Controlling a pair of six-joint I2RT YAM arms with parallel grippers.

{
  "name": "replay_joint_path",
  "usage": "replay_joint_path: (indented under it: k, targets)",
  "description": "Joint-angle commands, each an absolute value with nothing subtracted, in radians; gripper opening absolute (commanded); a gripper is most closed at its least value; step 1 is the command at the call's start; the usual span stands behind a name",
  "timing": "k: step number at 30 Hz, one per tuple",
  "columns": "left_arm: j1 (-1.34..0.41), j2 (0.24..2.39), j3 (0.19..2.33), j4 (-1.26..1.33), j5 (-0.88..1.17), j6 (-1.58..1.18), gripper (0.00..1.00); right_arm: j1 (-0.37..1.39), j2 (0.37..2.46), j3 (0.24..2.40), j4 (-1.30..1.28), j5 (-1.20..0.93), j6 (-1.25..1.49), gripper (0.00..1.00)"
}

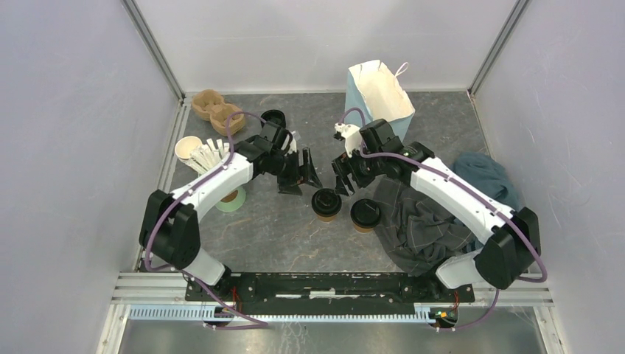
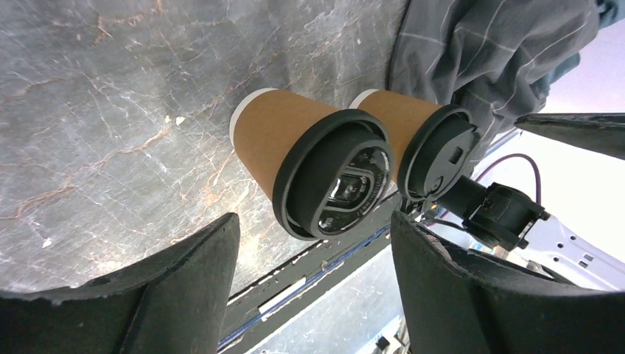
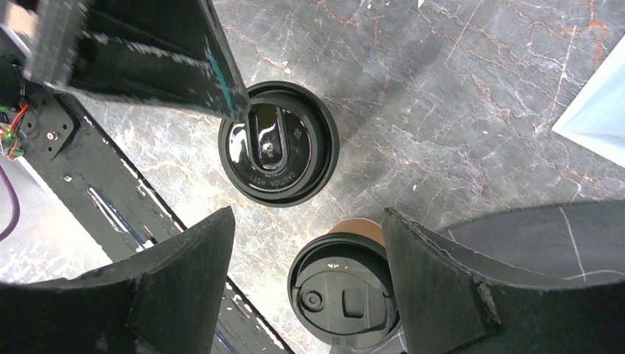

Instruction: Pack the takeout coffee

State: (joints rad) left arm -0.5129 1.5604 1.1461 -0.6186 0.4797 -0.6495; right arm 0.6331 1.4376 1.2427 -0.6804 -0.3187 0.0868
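While both arms reach in over the middle of the table [image 1: 280, 236], neither one holds anything: left tool [image 1: 301, 179] has its jaws well apart, right tool [image 1: 348, 179] the same. Left cup [image 1: 326, 203] and right cup [image 1: 365, 214] stand upright on the table just in front of the tools, brown paper sides, black sip lids seated. The cups are just beside each other; can't tell whether they touch. Left wrist view looks at both cups through the open jaws, nothing between the pads. Right wrist view looks down on both lids, the right cup in line with the gap between the jaws. Right cup sits at the edge of a crumpled grey cloth [image 1: 420, 221]. Pale blue paper bag [image 1: 379, 96] stands open at the far side, behind the right tool, well apart from the cups. Stack of black lids [image 1: 274, 118] and pulp cup carrier [image 1: 214, 109] at far left
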Motion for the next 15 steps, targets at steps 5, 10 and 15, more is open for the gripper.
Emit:
replay_joint_path:
  k: [5, 10, 15]
  targets:
    - [-0.516, 1.389, 1.357, -0.76, 0.185, -0.533, 0.86, 0.636, 1.321, 1.206, -0.681, -0.253, 0.071, 0.82]
    - [-0.492, 1.372, 1.535, -0.944, -0.079, -0.465, 0.87, 0.636, 1.296, 1.206, -0.661, -0.251, 0.078, 0.83]
    - [-0.437, 1.396, 1.676, -0.991, -0.215, -0.44, 0.87, 0.636, 1.279, 1.258, -0.688, -0.219, 0.061, 0.84]
